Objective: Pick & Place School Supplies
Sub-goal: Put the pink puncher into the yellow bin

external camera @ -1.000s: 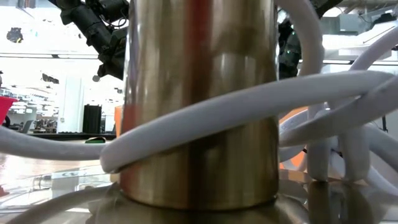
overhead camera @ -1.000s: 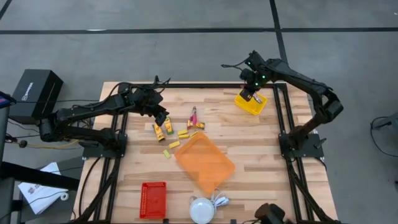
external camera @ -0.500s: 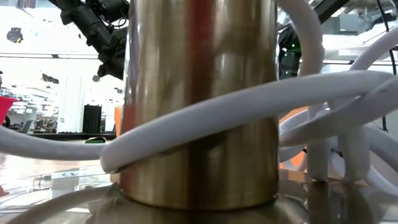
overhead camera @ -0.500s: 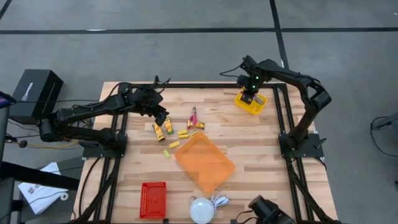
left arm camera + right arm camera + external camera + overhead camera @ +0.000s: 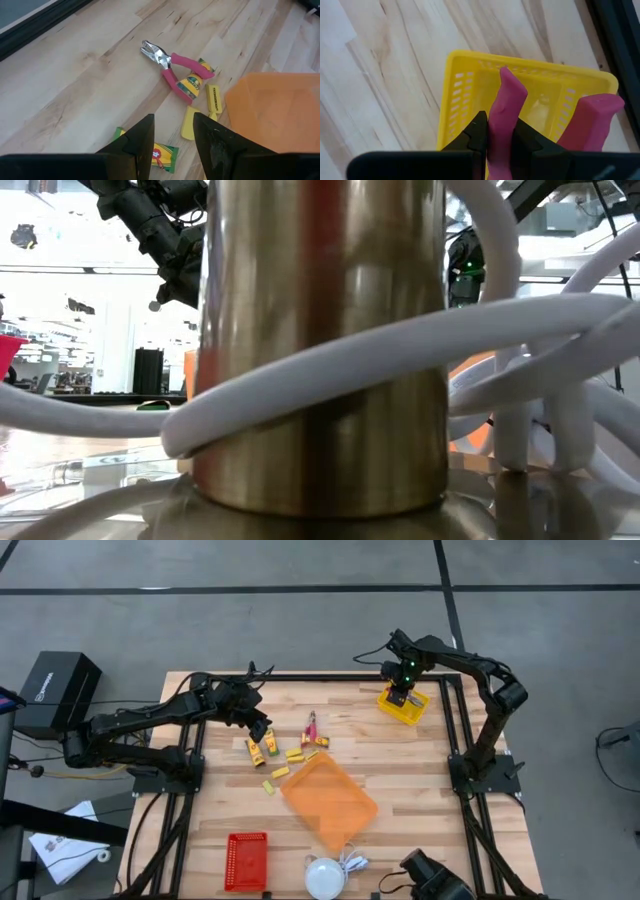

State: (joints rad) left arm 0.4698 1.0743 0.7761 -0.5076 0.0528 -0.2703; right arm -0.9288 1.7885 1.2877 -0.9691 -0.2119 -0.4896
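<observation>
High view, bench (image 5: 400,800) stock, counted:

- Pink-handled tools: two. One (image 5: 311,726) lies flat at the bench's far centre, metal jaws pointing away from the orange tray; in the left wrist view (image 5: 170,67) its handles touch a packet. The other (image 5: 502,117) stands in the yellow basket, one pink handle clenched between the right end effector's fingers, the second handle free beside it
- Orange-yellow packets: three. Two (image 5: 263,747) lie side by side under the left end effector; one (image 5: 320,741) rests against the flat tool's handles
- Small yellow blocks: about four, loose between the packets and the tray, one of them (image 5: 280,772) just left of the tray's far corner, another (image 5: 268,787) a little nearer
- Bins and trays: three. Yellow basket (image 5: 412,712) at the far right; orange tray (image 5: 335,802) at centre, turned diagonally; red bin (image 5: 246,860) at the near left
- White dome with cord (image 5: 324,878): one, at the near edge
- Left end effector (image 5: 262,730): one, hovering above the packet pair, fingers (image 5: 137,145) parted, released, grasping nothing
- Right end effector (image 5: 400,695): one, over the yellow basket, clamped on the standing tool's handle

Low view: blocked by a brass-coloured post (image 5: 320,340) wound with white cable (image 5: 400,350); no supplies can be counted from it
</observation>
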